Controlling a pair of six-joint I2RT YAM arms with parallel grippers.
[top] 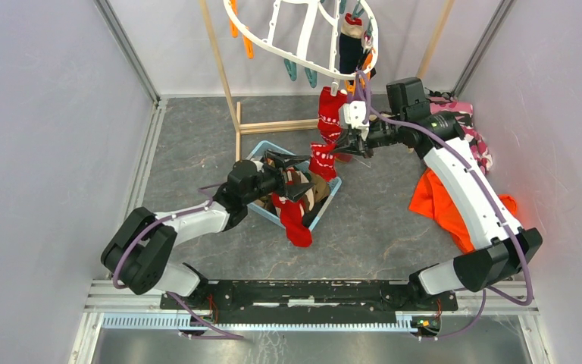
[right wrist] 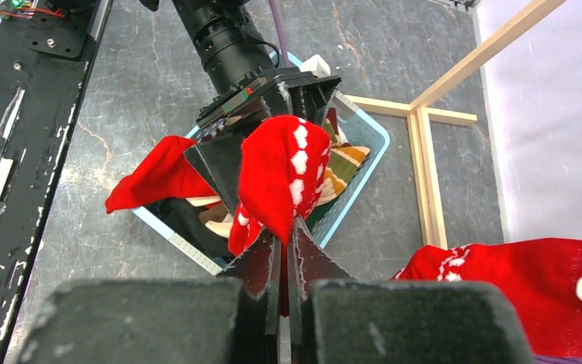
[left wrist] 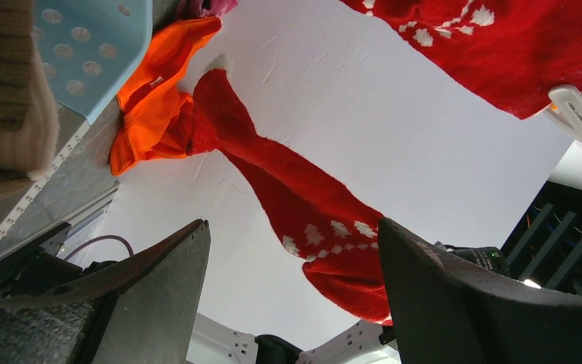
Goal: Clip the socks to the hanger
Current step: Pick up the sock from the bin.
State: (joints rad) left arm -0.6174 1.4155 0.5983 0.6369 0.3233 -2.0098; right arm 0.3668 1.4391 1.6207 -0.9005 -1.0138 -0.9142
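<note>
Currently the right gripper (top: 342, 149) is clenched on a red sock with white patterns (right wrist: 284, 167). It holds that sock in the air above the far-right corner of a light blue basket (top: 261, 154), which sits near the middle of the tabletop (top: 197, 144). In the right wrist view its two fingers (right wrist: 261, 265) are pressed together on the fabric, and the sock's free end droops toward the basket.

The left gripper (top: 301, 174) is released, its jaws spread wide above the basket. The drooping end of the held sock shows in the gap between them; I cannot tell whether either jaw touches it.

The white hanger (top: 273, 42) hangs above the tabletop's far edge, beside a wooden pole rack (top: 236, 125). A second red patterned sock (top: 332, 114) dangles from its near rim, just beyond the right gripper, and a dark sock (top: 348, 49) hangs higher up by teal and orange clips.

Another red sock (top: 295, 224) drapes over the basket's near rim onto the tabletop, and a beige-brown striped sock (right wrist: 342, 161) lies inside. An orange cloth (top: 439, 205) lies toward the right edge, with a pink camouflage garment (top: 476, 133) beyond it near the far-right corner.
</note>
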